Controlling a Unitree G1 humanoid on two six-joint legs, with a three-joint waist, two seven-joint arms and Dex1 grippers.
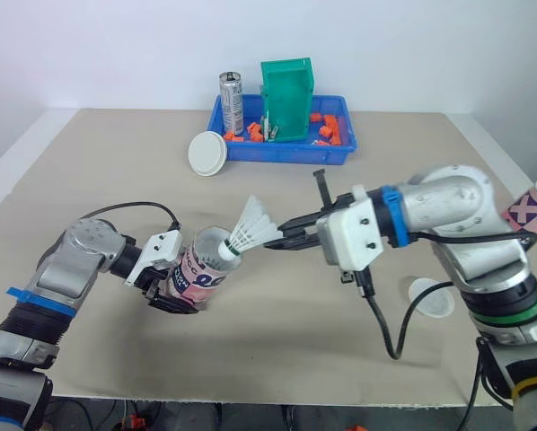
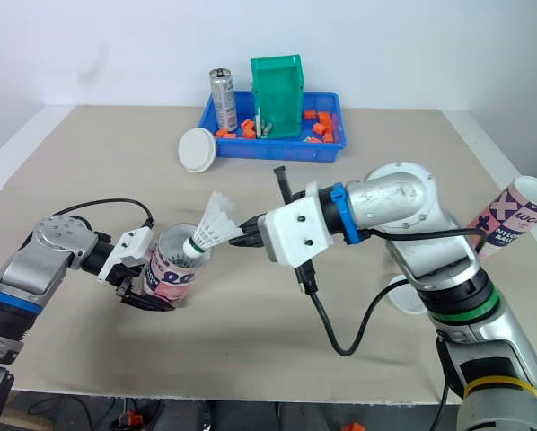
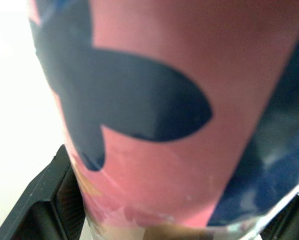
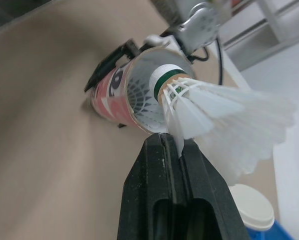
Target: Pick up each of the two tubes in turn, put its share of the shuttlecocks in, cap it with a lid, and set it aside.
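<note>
My left pincer (image 1: 171,296) gripped the tilted pink-and-navy cardboard tube (image 1: 202,271), a nested shuttlecock (image 4: 139,97) inside; I saw the right pincer (image 4: 165,142) pinching a white feather shuttlecock (image 1: 251,228) at its mouth.

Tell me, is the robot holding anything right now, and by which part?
Left gripper clamps the pink tube around its side; right gripper pinches a shuttlecock by its feather skirt.

— Was the tabletop (image 1: 277,359) open anywhere?
— The near middle strip and the far left corner lay bare. A blue tray (image 1: 291,153) and a white lid (image 1: 207,153) blocked the far middle, the tilted tube (image 1: 201,274) blocked centre-left, and a second lid (image 1: 430,298) sat at right.
</note>
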